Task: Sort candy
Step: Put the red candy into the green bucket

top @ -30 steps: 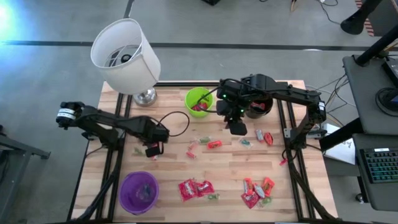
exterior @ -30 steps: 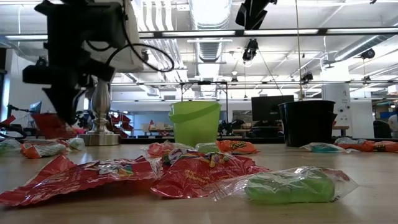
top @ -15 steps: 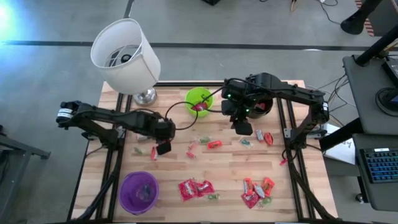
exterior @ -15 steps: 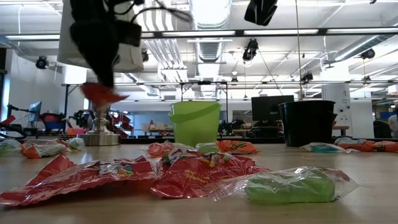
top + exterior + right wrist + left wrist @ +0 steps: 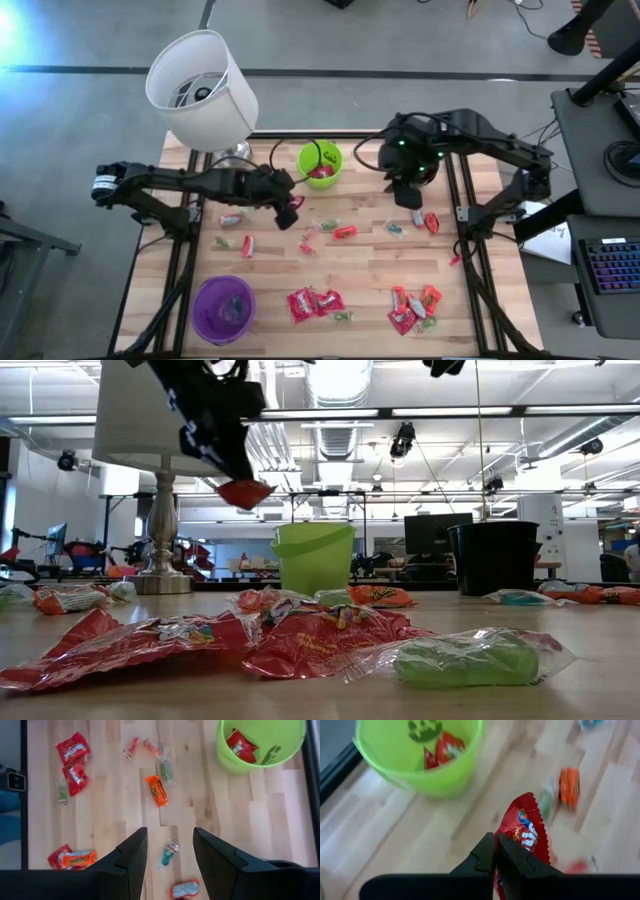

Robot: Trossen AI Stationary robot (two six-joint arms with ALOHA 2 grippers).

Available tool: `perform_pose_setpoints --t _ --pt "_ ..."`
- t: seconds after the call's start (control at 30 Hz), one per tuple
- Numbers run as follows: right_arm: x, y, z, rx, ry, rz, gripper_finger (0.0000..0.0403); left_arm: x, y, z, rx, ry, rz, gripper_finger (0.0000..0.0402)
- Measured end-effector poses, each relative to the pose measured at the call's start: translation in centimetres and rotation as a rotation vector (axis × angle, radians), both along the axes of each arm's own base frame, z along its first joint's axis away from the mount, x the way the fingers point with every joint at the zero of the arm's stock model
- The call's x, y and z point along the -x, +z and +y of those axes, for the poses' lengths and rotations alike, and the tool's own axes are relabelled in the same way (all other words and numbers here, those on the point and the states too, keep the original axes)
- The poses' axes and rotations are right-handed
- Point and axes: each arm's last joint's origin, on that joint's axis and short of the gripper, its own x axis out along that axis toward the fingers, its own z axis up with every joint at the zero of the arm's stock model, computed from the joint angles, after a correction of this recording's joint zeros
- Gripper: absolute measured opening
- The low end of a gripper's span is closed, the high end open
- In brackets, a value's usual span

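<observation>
My left gripper (image 5: 292, 205) is shut on a red flat candy packet (image 5: 525, 832) in the air, just on the near side of the green cup (image 5: 320, 163). In the low view the packet (image 5: 244, 492) hangs high above the table. The green cup (image 5: 420, 755) holds red packets. My right gripper (image 5: 413, 203) hovers open and holds nothing (image 5: 170, 845), beside the black cup (image 5: 428, 172). Loose candy lies on the wood: an orange piece (image 5: 344, 231), red packets (image 5: 315, 303) and a cluster (image 5: 415, 305). My left gripper pinches the red packet by its near edge (image 5: 506, 840) between its two shut fingers. The fingers slant down toward the green cup. The packet sticks out past the fingertips, lifted clear of the table.
A purple cup (image 5: 223, 308) stands at the near left. A lamp with a white shade (image 5: 200, 90) stands at the far left corner, its base (image 5: 160, 582) on the wood. More wrapped sweets lie at the left (image 5: 232, 219) and right (image 5: 431, 222).
My left gripper has risen from the table's left part with the red packet and carried it toward the green cup, tipping less steeply; the packet is lifted clear. My right gripper has gone from beside the green cup toward the table's right edge, still open.
</observation>
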Motion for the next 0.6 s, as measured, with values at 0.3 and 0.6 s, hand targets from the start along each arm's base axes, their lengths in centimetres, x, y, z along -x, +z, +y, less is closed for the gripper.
perform_pose_setpoints --t 0.3,0.6 --pt "2.4 1.5 -0.4 0.230 -0.226 -0.023 0.0151 -0.9 2.4 2.2 -0.081 0.025 -0.092 0.0000" --pt "2.8 1.7 -1.6 0.512 -0.420 0.013 0.0151 -3.0 5.3 5.8 -0.199 0.057 -0.121 0.0000"
